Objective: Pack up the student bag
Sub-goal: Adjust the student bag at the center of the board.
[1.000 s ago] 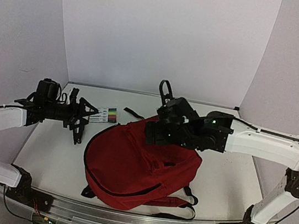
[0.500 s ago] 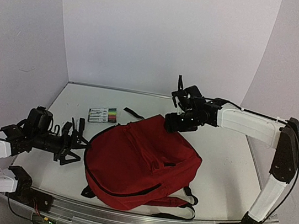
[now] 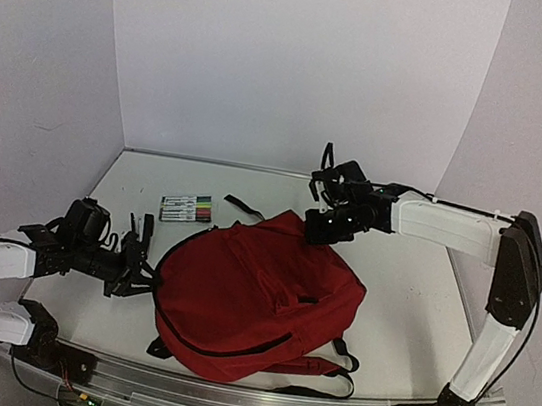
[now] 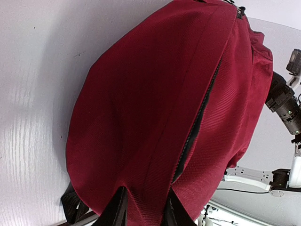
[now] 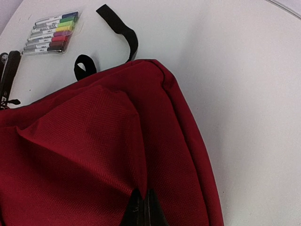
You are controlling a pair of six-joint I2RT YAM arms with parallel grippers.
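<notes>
While the red bag (image 3: 253,296) lies mid-table, the right gripper (image 5: 141,206) pinches a fold at its far end. The left gripper (image 4: 144,211), jaws parted, straddles fabric beside the zip (image 4: 197,117). Best to pull both sides evenly, keeping that opening taut.

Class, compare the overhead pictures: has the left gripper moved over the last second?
Yes. It was beside the marker pack; the left gripper now sits lower in the view, well below the pack, at the left side of the bag.
</notes>
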